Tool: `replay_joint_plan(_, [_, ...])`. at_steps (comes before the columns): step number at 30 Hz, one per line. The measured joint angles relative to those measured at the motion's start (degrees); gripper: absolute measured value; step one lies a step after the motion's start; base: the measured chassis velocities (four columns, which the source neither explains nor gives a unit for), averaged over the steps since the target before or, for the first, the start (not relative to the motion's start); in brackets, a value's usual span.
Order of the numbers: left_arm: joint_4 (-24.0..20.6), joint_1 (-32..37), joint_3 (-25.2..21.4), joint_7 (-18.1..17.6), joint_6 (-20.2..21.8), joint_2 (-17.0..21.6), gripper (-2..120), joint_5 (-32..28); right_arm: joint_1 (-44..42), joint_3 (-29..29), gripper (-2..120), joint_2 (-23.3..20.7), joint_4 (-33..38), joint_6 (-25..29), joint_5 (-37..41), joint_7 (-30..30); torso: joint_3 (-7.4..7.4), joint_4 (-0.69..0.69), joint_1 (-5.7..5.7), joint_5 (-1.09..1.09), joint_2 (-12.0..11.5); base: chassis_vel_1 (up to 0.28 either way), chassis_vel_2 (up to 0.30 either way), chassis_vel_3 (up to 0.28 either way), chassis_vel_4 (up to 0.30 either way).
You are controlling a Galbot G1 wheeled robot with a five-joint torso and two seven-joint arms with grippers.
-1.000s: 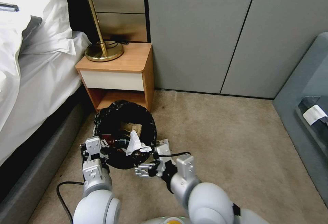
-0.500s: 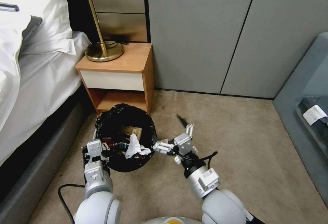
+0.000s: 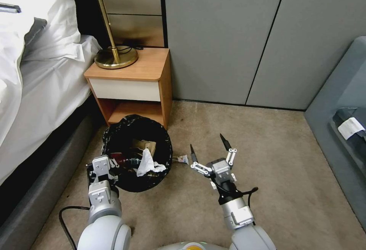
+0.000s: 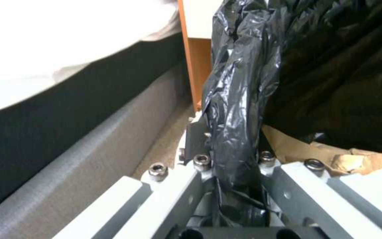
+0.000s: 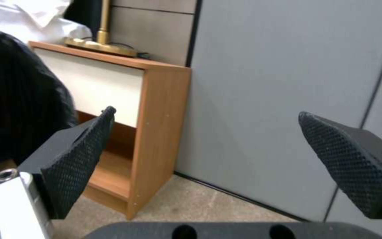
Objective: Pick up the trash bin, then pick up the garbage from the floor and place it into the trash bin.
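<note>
- The trash bin [image 3: 136, 154] was held above the floor [image 3: 274, 173] before the nightstand [image 3: 131, 86], with a white tissue [image 3: 146, 163] inside.
- The left gripper [image 3: 100, 165] was clamped on the bin's lined rim, nearest the bed [image 3: 34, 89].
- The right gripper [image 3: 210, 151] hovered just beside the bin, fingers spread wide and empty.
- A small wrapper [image 3: 180, 159] lay on the floor between bin and right gripper.

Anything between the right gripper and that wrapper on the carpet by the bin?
Nothing visible. The wrapper lies on bare floor beside the trash bin, left of the open right gripper. The left gripper grips the bin's rim.
</note>
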Motion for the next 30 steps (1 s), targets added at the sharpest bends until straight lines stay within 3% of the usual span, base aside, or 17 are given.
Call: replay_joint_plan(30, [-2.1,0.5,-0.9,-0.3,0.0,0.0,1,-0.8,-1.1,0.8,100,0.7,-0.1,2.0,3.6,-1.2,0.00,0.00,0.01,0.00,0.0,0.000,0.000,0.000,0.000])
